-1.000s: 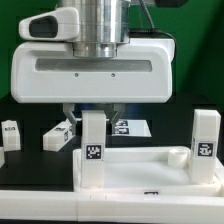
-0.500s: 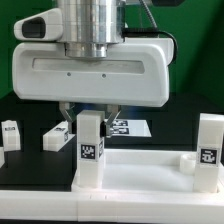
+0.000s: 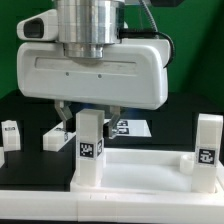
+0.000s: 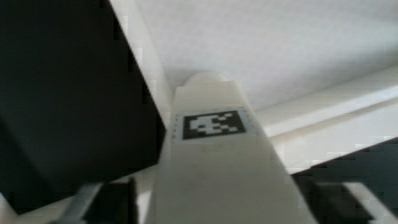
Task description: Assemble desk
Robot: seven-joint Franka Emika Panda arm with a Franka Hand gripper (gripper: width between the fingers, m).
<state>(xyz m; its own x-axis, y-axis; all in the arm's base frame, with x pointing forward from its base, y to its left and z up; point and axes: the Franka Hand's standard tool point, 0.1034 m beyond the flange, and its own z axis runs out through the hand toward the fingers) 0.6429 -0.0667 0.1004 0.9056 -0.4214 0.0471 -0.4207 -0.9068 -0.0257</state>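
Fingers (image 3: 65, 112) flank the upright leg (image 3: 91, 140), perhaps touching it.

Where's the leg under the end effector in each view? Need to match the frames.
Exterior view: leg stands upright in the white tray, at the exterior view's left, directly below the end effector.
Wrist view: leg fills the middle of the picture, seen lengthwise and close up.
Shared landmark: the black-and-white tag on that leg.
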